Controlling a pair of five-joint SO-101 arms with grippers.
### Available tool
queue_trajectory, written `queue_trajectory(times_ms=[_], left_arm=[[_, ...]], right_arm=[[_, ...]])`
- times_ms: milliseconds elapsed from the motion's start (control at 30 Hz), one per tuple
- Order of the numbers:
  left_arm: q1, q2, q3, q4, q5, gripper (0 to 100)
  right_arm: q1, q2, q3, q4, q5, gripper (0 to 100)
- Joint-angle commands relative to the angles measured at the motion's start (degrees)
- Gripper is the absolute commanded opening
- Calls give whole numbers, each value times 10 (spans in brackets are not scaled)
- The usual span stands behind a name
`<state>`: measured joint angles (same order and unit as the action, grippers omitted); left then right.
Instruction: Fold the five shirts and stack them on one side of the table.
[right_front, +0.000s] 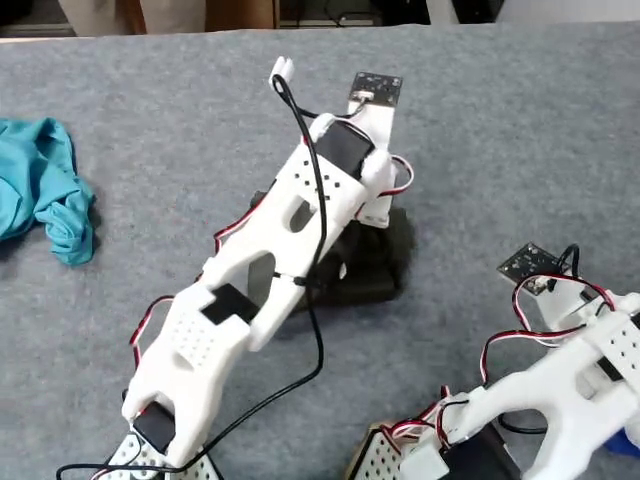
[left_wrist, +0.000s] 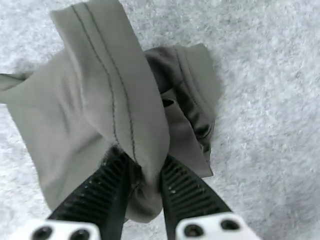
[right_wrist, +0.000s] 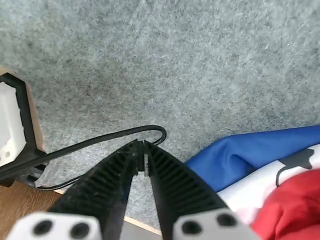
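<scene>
My left gripper (left_wrist: 144, 159) pinches a fold of the grey shirt (left_wrist: 100, 100), bunched on the table (right_front: 500, 120). My right gripper (right_wrist: 144, 150) is closed on nothing. I'd lift slowly and drag the fold flat.

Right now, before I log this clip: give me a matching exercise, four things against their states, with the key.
Things:
1. left hand
2. right hand
3. teal shirt
4. grey shirt

States:
A. crumpled, lying free on the table
B. shut, empty
C. bunched, pinched at a fold
D. shut on cloth

Pairs: 1-D, 2-B, 3-A, 4-C.
</scene>
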<state>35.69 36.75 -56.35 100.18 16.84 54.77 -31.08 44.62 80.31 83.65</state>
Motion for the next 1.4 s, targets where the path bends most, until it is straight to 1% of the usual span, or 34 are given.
queue_trajectory(times_ms=[0,200,433,733,933,1133,1200,1300,1367], left_arm=[[4,14,-53,6,14,19],[5,58,-101,6,14,19],[21,89,-137,5,14,19],[47,110,-147,4,12,20],[64,131,-164,-21,12,20],[63,153,-164,-23,11,25],[63,157,-164,-23,6,53],[62,162,-164,-20,-9,202],[60,161,-161,-19,13,280]], right_arm=[[4,-16,0,-6,5,6],[3,-16,0,-6,5,6],[-30,-16,26,-6,2,6],[-30,-16,27,-6,2,6],[-28,-16,27,-6,2,6],[-28,-16,27,-6,2,6],[-29,-16,28,-6,2,6],[-30,-16,28,-6,2,6],[-30,-16,27,-6,4,6]])
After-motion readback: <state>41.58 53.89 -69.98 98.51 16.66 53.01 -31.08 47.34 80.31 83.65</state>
